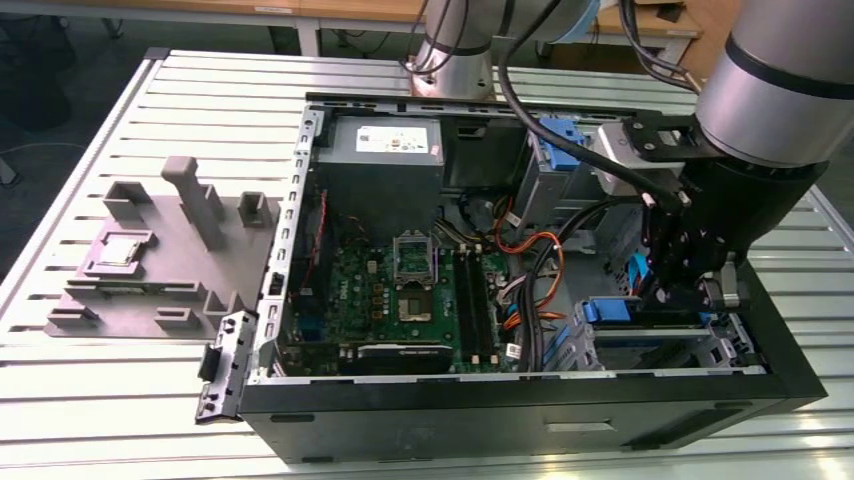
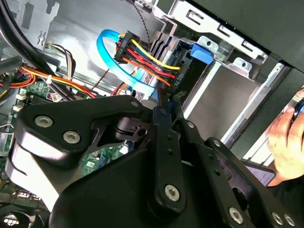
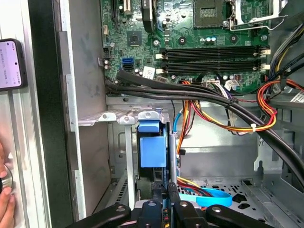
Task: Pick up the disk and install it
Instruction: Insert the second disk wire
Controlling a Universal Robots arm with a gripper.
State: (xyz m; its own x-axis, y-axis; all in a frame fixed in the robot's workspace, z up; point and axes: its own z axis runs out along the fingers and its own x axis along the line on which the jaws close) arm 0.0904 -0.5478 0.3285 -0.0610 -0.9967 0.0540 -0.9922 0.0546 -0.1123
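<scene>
Inside the computer case (image 1: 787,385), the tool (image 3: 164,202) grips the disk (image 3: 153,149).

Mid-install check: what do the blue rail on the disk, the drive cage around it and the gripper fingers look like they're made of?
Blue rail: looks like moulded plastic, with an even matte colour and rounded edges.
Drive cage: bare sheet metal by the look, dull silver-grey, with folded tabs and punched holes.
Gripper: black links with a satin sheen and silver pins in the second wrist view, probably coated metal, though hard plastic can't be ruled out.
</scene>
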